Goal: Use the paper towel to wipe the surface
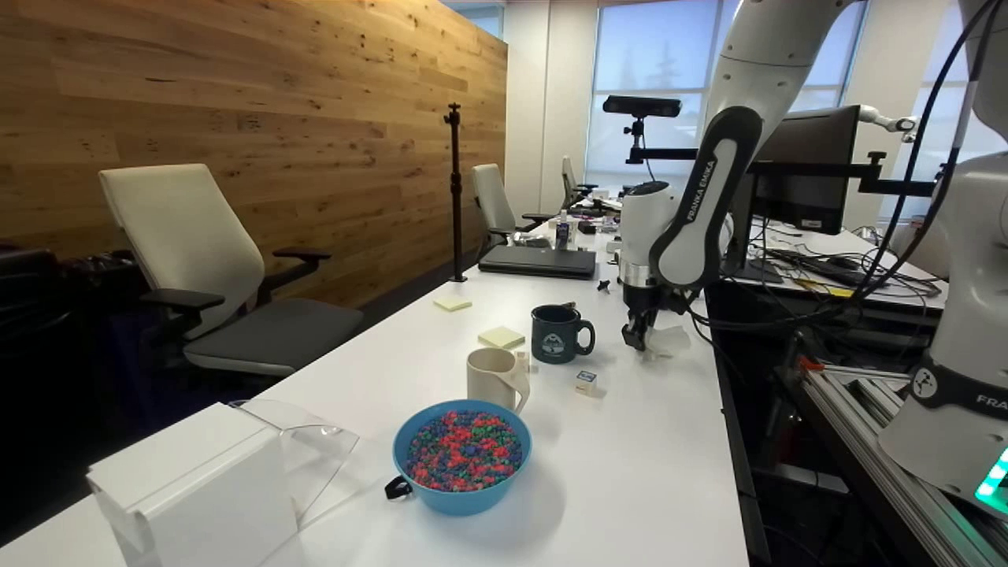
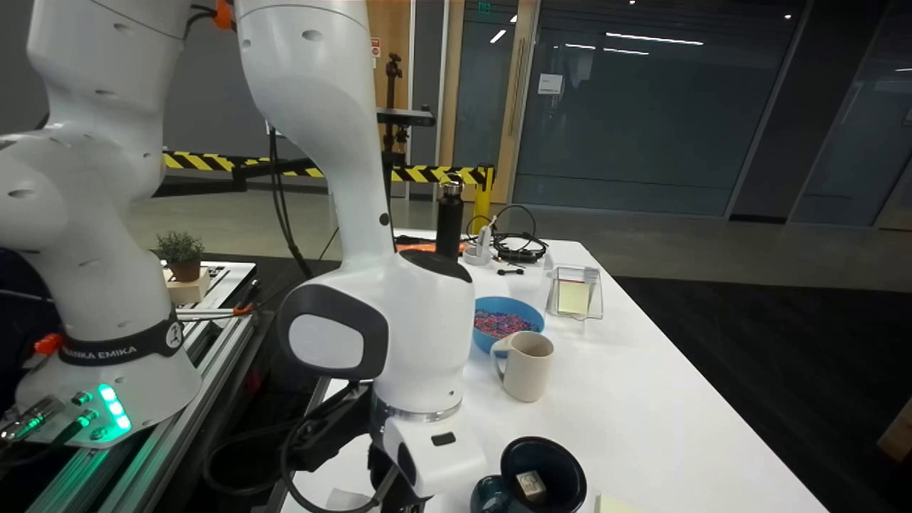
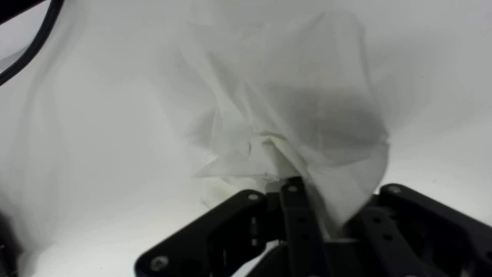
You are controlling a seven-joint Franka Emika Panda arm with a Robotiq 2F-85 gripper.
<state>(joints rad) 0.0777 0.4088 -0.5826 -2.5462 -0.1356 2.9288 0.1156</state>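
The paper towel (image 1: 671,341) is a thin white crumpled sheet. It also shows in the wrist view (image 3: 307,77), spread out beyond the fingers, and as a small corner in an exterior view (image 2: 348,500). My gripper (image 1: 639,340) is low over the white surface (image 1: 646,472), near its edge on the robot's side. In the wrist view the black fingers (image 3: 333,206) are closed around a bunched part of the towel, with a fold between them. The towel's loose part lies on or just above the surface; I cannot tell which. The fingertips are partly hidden by the towel.
A dark mug (image 1: 554,337) stands close beside the gripper, with a small cube (image 1: 586,383) near it. A cream mug (image 1: 488,379), a blue bowl of beads (image 1: 463,457) and a white box (image 1: 197,480) stand nearer that camera. Sticky notes (image 1: 502,338) and a black case (image 1: 538,261) lie further back.
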